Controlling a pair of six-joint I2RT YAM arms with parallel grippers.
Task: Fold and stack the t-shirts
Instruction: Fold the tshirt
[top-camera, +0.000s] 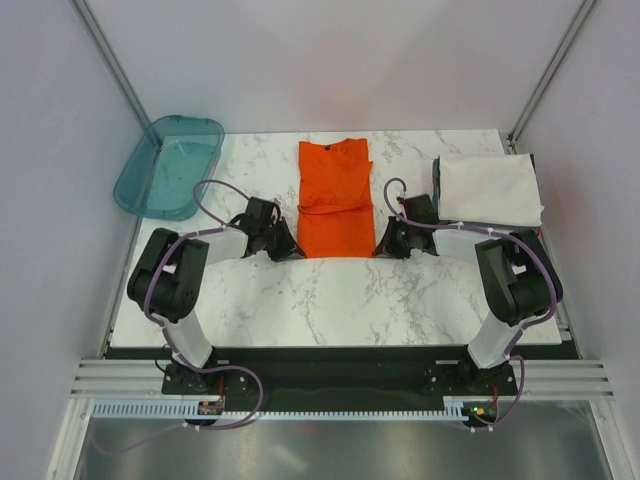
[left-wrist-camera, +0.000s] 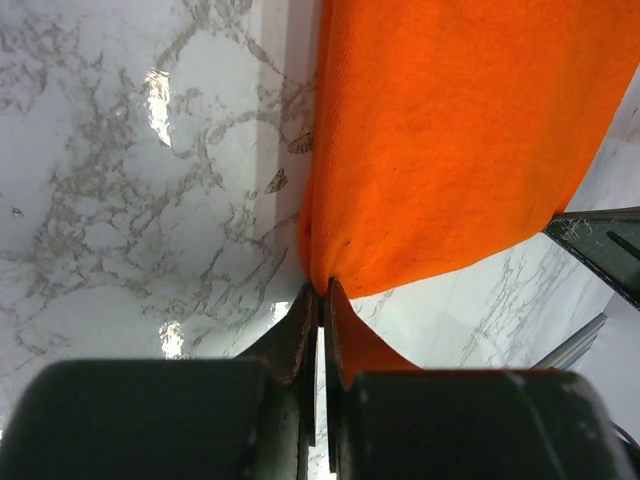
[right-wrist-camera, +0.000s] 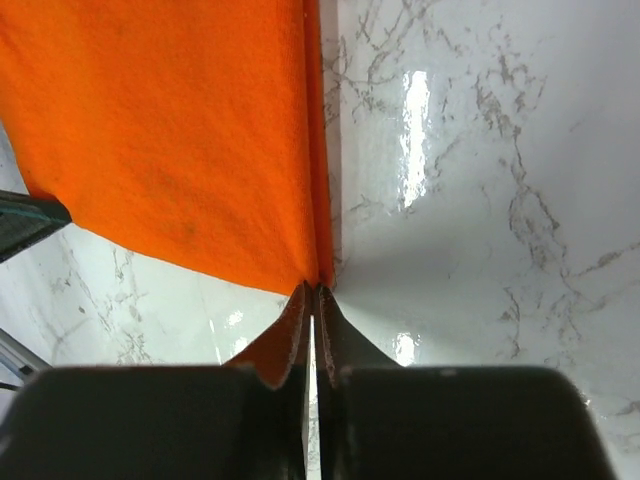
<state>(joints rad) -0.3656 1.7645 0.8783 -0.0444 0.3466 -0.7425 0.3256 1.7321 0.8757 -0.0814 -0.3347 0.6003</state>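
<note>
Now left gripper (top-camera: 284, 246) and right gripper (top-camera: 390, 244) each pinch orange t-shirt (top-camera: 335, 200) mid-table (top-camera: 330, 300), at its 7 and 5 o'clock corners; folded white t-shirt (top-camera: 490, 188) at 2 o'clock.

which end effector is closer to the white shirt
Right: right end effector just beside the white shirt; left end effector beyond the orange shirt.
</note>
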